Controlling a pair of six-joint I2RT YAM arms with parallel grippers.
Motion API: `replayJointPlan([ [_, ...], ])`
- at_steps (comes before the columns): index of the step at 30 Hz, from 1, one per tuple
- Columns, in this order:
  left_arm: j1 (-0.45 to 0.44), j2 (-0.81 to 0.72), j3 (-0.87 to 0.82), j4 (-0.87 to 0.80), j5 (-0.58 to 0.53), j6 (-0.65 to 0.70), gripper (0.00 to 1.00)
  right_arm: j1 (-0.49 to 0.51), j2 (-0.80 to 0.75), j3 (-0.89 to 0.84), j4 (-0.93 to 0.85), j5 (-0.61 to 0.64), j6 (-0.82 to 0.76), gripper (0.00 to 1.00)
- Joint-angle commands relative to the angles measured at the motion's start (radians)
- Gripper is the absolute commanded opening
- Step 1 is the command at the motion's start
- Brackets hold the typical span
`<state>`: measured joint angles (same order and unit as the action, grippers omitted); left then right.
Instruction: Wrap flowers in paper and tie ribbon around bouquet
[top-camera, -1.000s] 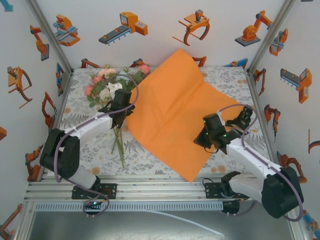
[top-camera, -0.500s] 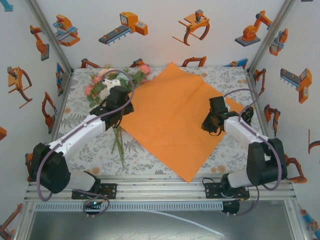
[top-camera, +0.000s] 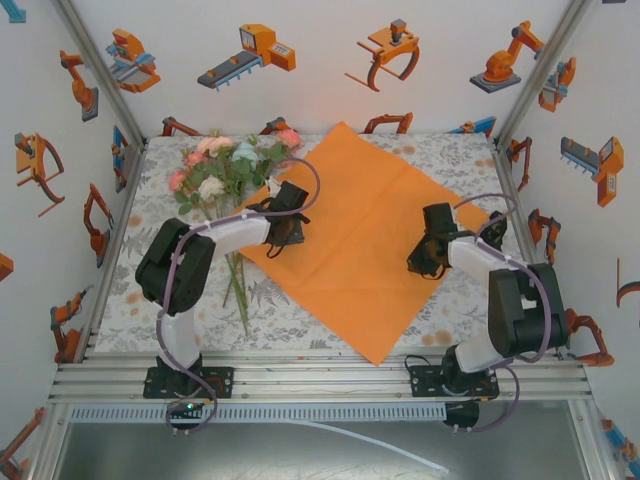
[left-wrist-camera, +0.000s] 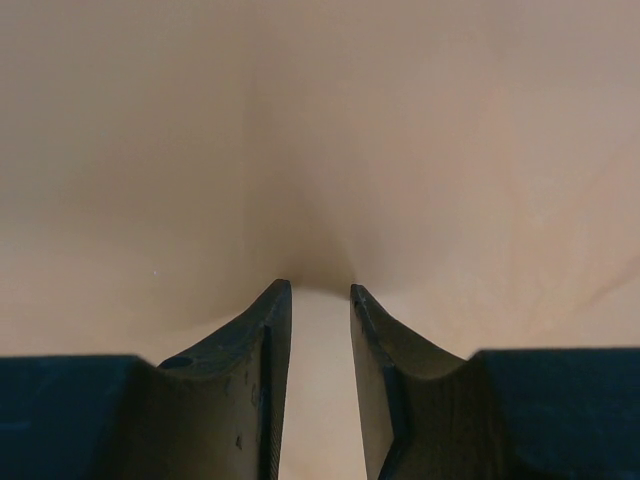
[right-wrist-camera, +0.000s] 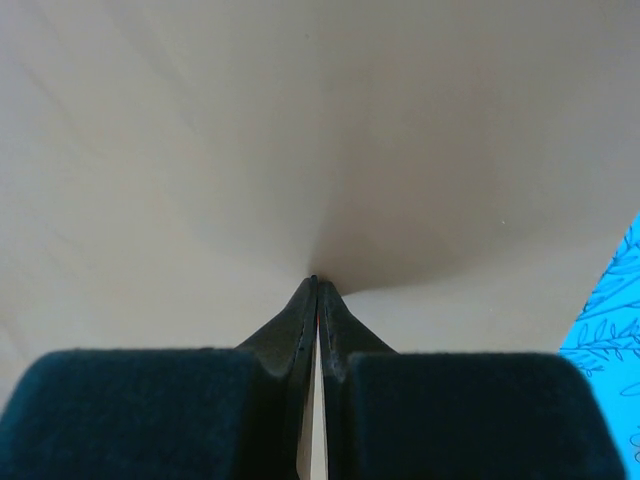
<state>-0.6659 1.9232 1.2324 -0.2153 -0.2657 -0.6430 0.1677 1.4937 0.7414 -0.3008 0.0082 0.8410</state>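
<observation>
Half-raised paper (top-camera: 360, 250), now flat (orange); left pincer (left-wrist-camera: 320, 290) shifted

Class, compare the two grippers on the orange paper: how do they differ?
The left gripper has its jaws apart; the right gripper is pinched shut on the paper. The left gripper is near the paper's left edge, by the flowers; the right gripper is near its right edge. Both tips meet the paper, puckering it.

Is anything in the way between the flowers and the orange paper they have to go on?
No loose thing lies between the flowers and the paper; they lie side by side. But the left arm reaches across the stems, and the left tool sits on the paper's left edge, right in the path.
</observation>
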Motion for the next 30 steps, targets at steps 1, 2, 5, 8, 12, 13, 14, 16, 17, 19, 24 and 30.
replayJointPlan([
  [1,0.017,0.044,0.065,0.027,0.054,-0.005,0.32,-0.008,-0.04,-0.05,-0.014,0.04,0.04,0.08],
  [2,0.02,0.066,0.082,0.026,0.069,-0.004,0.32,-0.009,-0.048,-0.06,-0.014,0.048,0.044,0.08],
  [5,0.019,0.121,0.139,0.018,0.103,-0.004,0.3,-0.016,-0.072,-0.081,-0.022,0.068,0.045,0.07],
  [8,0.022,0.166,0.186,0.042,0.122,0.002,0.29,-0.023,-0.095,-0.096,-0.031,0.078,0.048,0.07],
  [12,0.038,0.232,0.258,0.102,0.187,0.038,0.28,-0.033,-0.118,-0.099,-0.045,0.085,0.041,0.06],
  [13,0.042,0.248,0.271,0.123,0.217,0.045,0.28,-0.033,-0.12,-0.1,-0.045,0.08,0.041,0.06],
  [14,0.045,0.27,0.297,0.126,0.238,0.048,0.28,-0.032,-0.119,-0.098,-0.044,0.073,0.036,0.06],
  [16,0.046,0.299,0.344,0.107,0.237,0.057,0.28,-0.033,-0.108,-0.095,-0.026,0.042,0.008,0.06],
  [17,0.048,0.307,0.358,0.101,0.233,0.061,0.28,-0.033,-0.096,-0.086,-0.022,0.021,-0.008,0.06],
  [19,0.054,0.305,0.365,0.088,0.218,0.061,0.28,-0.034,-0.065,-0.059,-0.015,-0.032,-0.043,0.06],
  [24,0.084,0.237,0.309,0.077,0.174,0.043,0.28,-0.033,-0.017,0.002,-0.031,-0.054,-0.077,0.06],
  [30,0.118,0.119,0.247,0.132,0.225,0.033,0.43,-0.033,-0.03,0.099,-0.093,-0.101,-0.094,0.09],
])
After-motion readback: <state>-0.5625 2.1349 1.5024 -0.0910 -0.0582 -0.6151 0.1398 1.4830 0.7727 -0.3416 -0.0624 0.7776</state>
